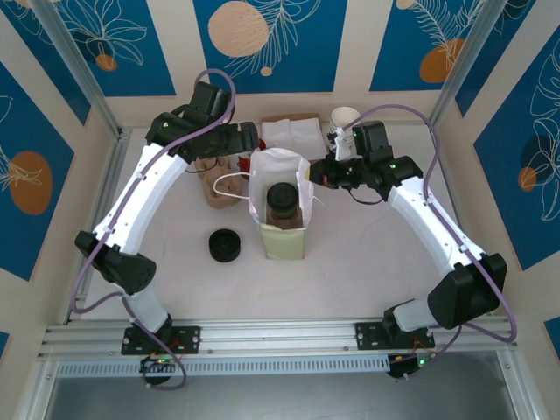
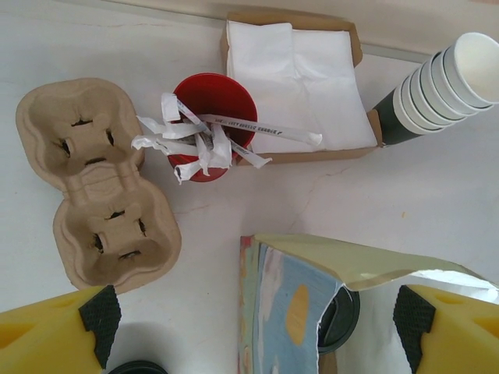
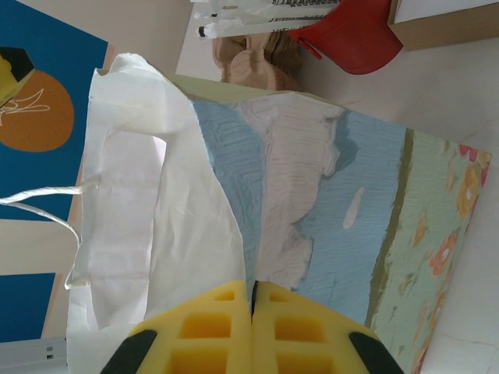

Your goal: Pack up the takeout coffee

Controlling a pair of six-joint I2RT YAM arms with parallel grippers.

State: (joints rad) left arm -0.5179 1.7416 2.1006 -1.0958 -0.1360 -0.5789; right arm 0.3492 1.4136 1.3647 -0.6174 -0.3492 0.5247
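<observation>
Black-lidded takeout coffee standing inside the paper bag, my right gripper pinched tight on the bag's white rim, my left gripper spread wide, grasping nothing, above the bag's edge

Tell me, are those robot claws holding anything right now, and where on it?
The right gripper pinches the paper bag by its white top edge. The left gripper is open, holding nothing.

Lab test cell; aluminium framing
</observation>
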